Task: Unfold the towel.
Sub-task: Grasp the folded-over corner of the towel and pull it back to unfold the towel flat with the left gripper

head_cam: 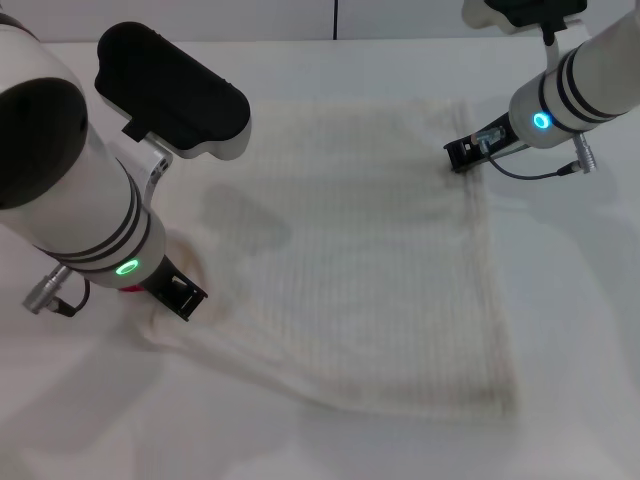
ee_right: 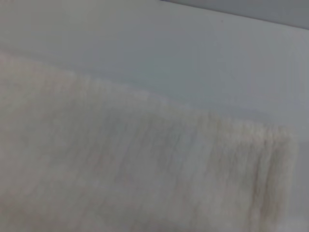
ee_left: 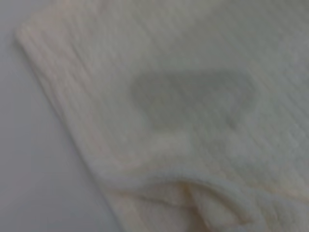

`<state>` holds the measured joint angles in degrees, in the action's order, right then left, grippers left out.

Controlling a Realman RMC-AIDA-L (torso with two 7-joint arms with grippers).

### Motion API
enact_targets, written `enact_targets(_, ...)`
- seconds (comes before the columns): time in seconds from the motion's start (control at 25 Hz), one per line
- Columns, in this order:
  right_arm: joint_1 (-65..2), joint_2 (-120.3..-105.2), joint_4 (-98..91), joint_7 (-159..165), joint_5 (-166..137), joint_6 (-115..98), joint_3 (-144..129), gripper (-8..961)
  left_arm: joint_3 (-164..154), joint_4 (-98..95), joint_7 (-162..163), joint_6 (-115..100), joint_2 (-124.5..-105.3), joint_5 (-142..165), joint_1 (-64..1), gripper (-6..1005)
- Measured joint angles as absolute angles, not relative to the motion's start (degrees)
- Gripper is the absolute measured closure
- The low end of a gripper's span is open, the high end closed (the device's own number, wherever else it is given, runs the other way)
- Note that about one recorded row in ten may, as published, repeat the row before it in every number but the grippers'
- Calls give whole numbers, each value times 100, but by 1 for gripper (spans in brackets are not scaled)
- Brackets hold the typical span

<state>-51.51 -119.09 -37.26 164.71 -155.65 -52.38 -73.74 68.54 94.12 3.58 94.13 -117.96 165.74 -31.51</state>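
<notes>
Smooth white tabletop (head_cam: 580, 330), light grey strip beyond its far edge, soft even light

My head camera looks forward and down on the whole towel (head_cam: 370, 260) spread over the tabletop (head_cam: 580, 330), from well above. My left wrist camera sits close over its near left corner, my right wrist camera close over its far right corner.

A smooth white table (head_cam: 580, 330) is seen from above. A cream ribbed towel (head_cam: 370, 260) is spread nearly flat across its middle, with the near-left corner bunched up into a fold.
</notes>
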Motion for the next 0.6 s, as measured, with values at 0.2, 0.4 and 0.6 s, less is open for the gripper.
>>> enact_targets(0.2, -5150, -11909, -3726, 16444, -15565, -5242, -7374, 939, 6949, 9336, 360, 9478, -11791, 16576, -3144, 855)
enact_targets(0.4, -5150, -11910, -3726, 16419, -15565, -5261, -7374, 939, 6993, 9218, 360, 9586, -11786, 16577, -3137, 826)
enact_targets(0.6, -5150, -11918, -3726, 16411, -15565, -5261, -7374, 939, 6996, 9110, 429, 9622, -11772, 16577, -3139, 791)
